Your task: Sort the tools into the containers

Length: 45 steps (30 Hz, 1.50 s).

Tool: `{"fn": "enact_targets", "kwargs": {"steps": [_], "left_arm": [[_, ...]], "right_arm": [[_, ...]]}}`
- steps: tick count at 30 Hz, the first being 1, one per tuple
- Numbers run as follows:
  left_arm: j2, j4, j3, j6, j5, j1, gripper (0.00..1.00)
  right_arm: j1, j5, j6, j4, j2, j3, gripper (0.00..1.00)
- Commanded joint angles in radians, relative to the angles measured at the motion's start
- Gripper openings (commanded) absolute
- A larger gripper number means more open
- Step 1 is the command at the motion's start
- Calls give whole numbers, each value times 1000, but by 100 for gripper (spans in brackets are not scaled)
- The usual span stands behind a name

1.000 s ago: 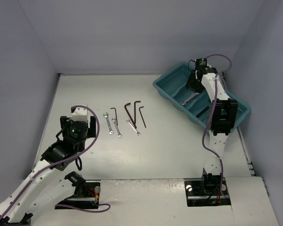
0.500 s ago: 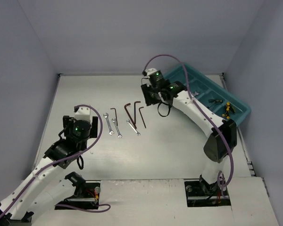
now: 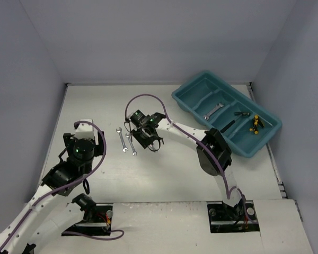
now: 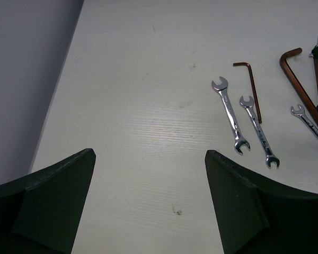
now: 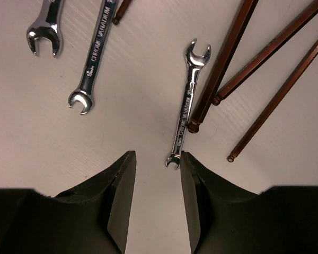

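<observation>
Right wrist view: the right gripper hangs low over the table. Its jaws are narrow, with only a slim gap and nothing in it. The near tip of a small silver wrench lies at the right finger's edge, possibly touching it. Brown hex keys lie just beside that wrench, and two longer wrenches lie on the other side. The left gripper is spread wide and empty over bare table. Well apart, the teal tray holds a wrench and a yellow-and-black tool.
</observation>
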Motion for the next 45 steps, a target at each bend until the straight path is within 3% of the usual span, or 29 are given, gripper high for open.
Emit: {"fn": "enact_targets", "kwargs": {"steps": [1, 32, 39, 45], "left_arm": [[5, 17, 35, -24, -29, 7, 81], [-8, 15, 27, -16, -39, 8, 81], [-5, 15, 28, -14, -45, 7, 81], [-4, 15, 28, -14, -43, 8, 81]], "right_arm": [[-2, 18, -19, 4, 24, 97, 36], [-61, 8, -45, 6, 182, 170, 34], [-66, 7, -40, 3, 174, 118, 26], [-66, 7, -24, -9, 122, 36, 2]]}}
